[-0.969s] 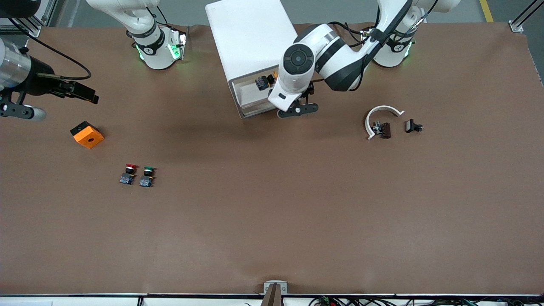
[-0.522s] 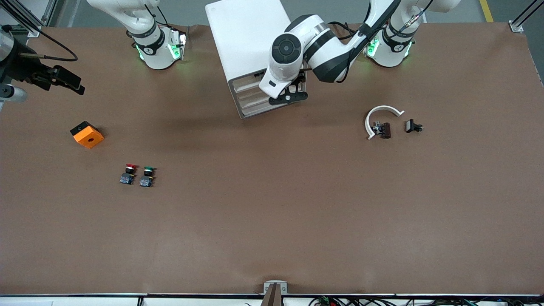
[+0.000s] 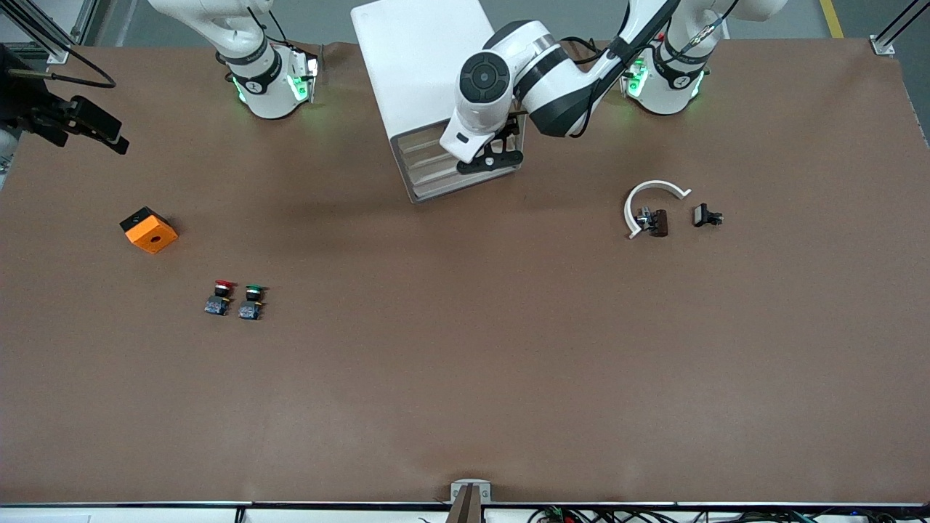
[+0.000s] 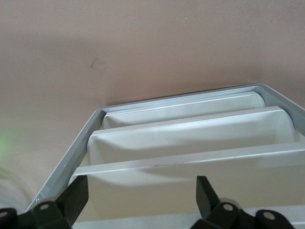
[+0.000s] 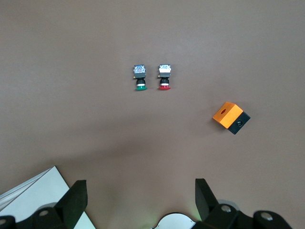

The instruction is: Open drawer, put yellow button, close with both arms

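Observation:
The white cabinet [image 3: 425, 65] stands between the arm bases. Its drawer [image 3: 420, 138], the highest one, sits flush with the three lower fronts. The yellow button is hidden from view. My left gripper [image 3: 490, 161] is open and empty at the cabinet front, at the left arm's end of the drawers. In the left wrist view the left gripper [image 4: 141, 200] straddles a cream drawer front [image 4: 190, 138]. My right gripper [image 3: 109, 138] is open and empty, raised over the table edge at the right arm's end. It also shows in the right wrist view [image 5: 140, 198].
A red-capped button [image 3: 219, 296] and a green-capped button [image 3: 251, 301] stand side by side, with an orange block [image 3: 148, 229] nearby; all three show in the right wrist view [image 5: 164, 76] [image 5: 140, 78] [image 5: 230, 117]. A white curved part [image 3: 647, 192] and small black parts [image 3: 706, 215] lie toward the left arm's end.
The highest drawer stood open with the yellow button in it. My left gripper moved toward the cabinet and the drawer is now shut. My right arm drew back toward the table edge.

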Tool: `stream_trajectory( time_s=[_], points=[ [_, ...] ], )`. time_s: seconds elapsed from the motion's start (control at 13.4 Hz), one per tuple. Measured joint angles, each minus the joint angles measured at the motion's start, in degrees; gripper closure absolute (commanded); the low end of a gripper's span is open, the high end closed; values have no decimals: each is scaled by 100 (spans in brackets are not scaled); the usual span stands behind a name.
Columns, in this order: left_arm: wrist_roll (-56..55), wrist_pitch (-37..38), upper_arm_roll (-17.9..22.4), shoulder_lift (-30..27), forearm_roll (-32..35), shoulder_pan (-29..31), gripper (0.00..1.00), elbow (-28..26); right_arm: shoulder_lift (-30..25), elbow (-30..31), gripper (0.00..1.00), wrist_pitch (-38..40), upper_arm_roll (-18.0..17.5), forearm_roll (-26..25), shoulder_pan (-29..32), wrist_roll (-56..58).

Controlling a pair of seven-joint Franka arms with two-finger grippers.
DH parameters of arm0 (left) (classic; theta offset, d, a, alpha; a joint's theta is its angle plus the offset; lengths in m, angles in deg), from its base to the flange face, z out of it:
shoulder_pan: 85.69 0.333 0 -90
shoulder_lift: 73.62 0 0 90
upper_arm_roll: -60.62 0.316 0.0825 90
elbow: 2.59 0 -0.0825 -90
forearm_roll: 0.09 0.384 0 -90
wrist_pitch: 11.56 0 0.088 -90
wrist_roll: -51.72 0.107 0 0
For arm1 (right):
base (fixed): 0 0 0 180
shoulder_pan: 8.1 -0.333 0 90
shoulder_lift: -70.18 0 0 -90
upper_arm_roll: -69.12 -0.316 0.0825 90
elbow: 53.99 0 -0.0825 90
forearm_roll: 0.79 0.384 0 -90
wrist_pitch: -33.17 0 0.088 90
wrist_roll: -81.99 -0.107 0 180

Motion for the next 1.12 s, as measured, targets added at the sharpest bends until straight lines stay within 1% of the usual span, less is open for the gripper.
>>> stream_trajectory(
  time_s=[0.22, 0.45, 0.67, 0.82, 0.97, 1.12],
  points=[
    [-28, -3, 20, -2, 1, 162, 0, 142, 8, -5, 0, 20, 0, -2, 2, 0],
    [-26, 1, 51, -18, 284, 813, 0, 389, 9, -35, 0, 42, 4, -10, 66, 0],
    [8, 76, 68, -36, 367, 1556, 0, 609, 8, -73, 0, 174, 9, -11, 241, 23],
    [29, 248, 69, -46, 754, 1996, 0, 775, 11, -73, 0, 184, 6, -11, 267, 33],
    [29, 365, 68, -52, 1179, 2284, 0, 952, 12, -74, 0, 187, -1, -11, 269, 33],
    [77, 413, 66, -61, 1433, 2559, 0, 1132, 12, -82, 0, 188, 0, -11, 280, 33]
  ],
)
